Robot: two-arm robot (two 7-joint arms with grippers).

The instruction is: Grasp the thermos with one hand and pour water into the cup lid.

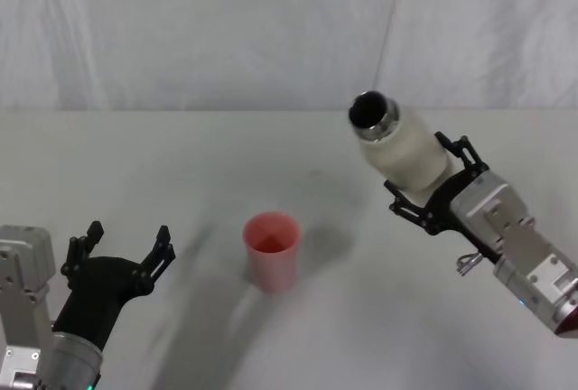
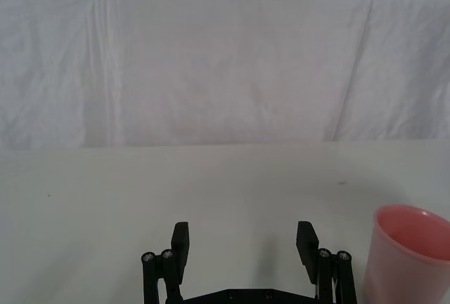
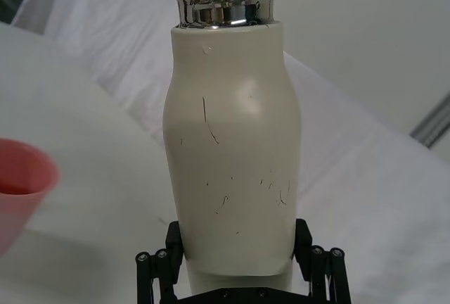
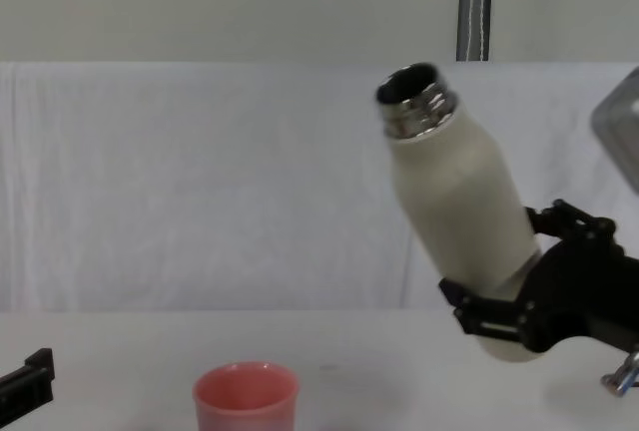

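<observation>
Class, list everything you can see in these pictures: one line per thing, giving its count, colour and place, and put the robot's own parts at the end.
thermos: one, cream-white with a shiny steel neck, cap off, held off the table at the robot's right, tilted with its mouth toward the left.
cup lid: one, pink, upright on the table near the middle, to the left of the thermos.
table: one, white, carrying the cup lid.
backdrop cloth: one, white, hanging behind the table.
pole: one, grey metal, upright behind the cloth.
right claw: one, black, on a silver-grey arm, shut around the thermos's lower body.
left claw: one, black, open, holding nothing, low at the left, beside the cup lid.
</observation>
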